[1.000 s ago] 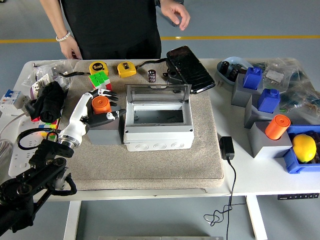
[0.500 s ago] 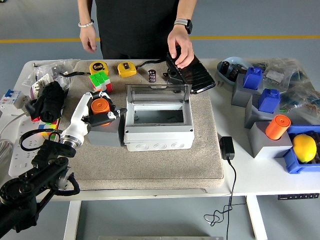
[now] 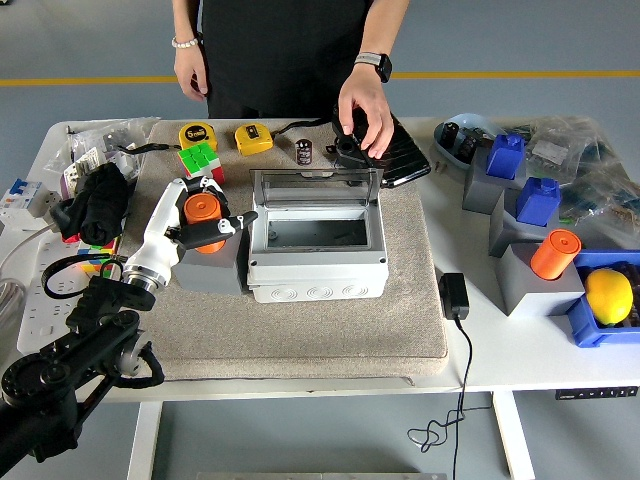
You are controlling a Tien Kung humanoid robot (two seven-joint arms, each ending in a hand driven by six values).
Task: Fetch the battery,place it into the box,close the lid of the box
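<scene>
Since a moment ago the person at the far side has leaned further in, the hand (image 3: 364, 112) now pressed down on the black device (image 3: 385, 145) behind the box, and the robot's left hand (image 3: 205, 222) has lifted the orange battery (image 3: 203, 209) a little, its fingers reaching closer to the box wall.

Far left, a black bundle (image 3: 97, 203) lies on the table (image 3: 520, 345) among cables and small parts. Next comes the left arm, rising from the lower left corner to its white wrist. Its hand is wrapped around the battery, fingers closed on it from both sides, holding it upright over the grey block (image 3: 208, 268) on the beige mat (image 3: 300, 325). The battery sits inside the hand, just beside the box's left wall and still outside it. Behind the hand are a colour cube (image 3: 199, 159) and two yellow tape measures (image 3: 198, 134).

At centre the grey box (image 3: 317, 270) stands open, its lid (image 3: 316, 187) tilted up at the back, nothing visible inside.

Right of the mat lies a black adapter (image 3: 454, 295) with its cord hanging off the edge. Further right, another orange battery (image 3: 555, 253) stands on a grey holder, beside a lemon (image 3: 608, 295) in a blue tray. I see no right arm.
</scene>
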